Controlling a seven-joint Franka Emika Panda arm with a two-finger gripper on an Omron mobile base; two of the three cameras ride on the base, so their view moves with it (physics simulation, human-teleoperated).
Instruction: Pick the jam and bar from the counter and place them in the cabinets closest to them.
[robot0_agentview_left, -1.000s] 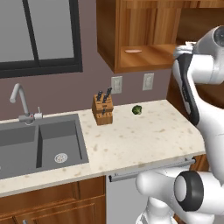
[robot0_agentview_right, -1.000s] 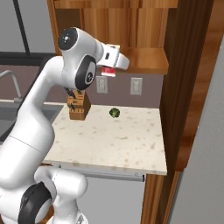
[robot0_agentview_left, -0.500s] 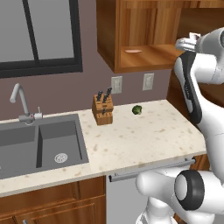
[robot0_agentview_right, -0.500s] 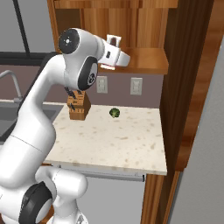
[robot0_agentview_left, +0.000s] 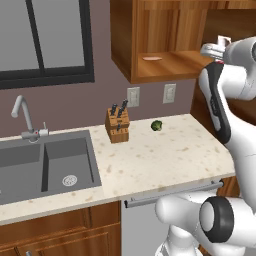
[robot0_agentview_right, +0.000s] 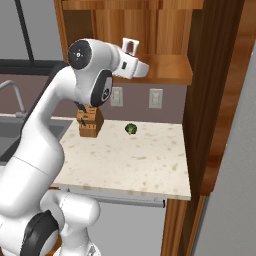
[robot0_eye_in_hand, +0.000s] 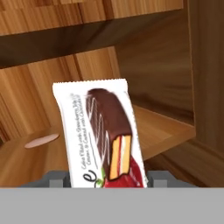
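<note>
the gripper (robot0_eye_in_hand: 107, 178) clenches the bar (robot0_eye_in_hand: 101, 134), holding it upright in front of the open cabinets (robot0_agentview_left: 165, 70), above the shelf. the hand view shows the wrapper's chocolate picture and a pale pink oval (robot0_eye_in_hand: 41, 140) on the shelf. the 2 base views show the counter (robot0_agentview_left: 165, 160) with a knife block (robot0_agentview_left: 118, 125) and a small green thing (robot0_agentview_left: 156, 125).

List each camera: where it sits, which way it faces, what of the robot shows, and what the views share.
Left base view: behind-left, looking forward-down over the beige speckled counter; white arm at right.
Right base view: behind-right, same counter; arm at left, claw raised to the brown wooden cabinet shelf.
Hand view: on the hand, facing into the shelf; claw shut on the white-and-chocolate bar packet.
Shared: both base views show the wooden knife block and small green item.
</note>
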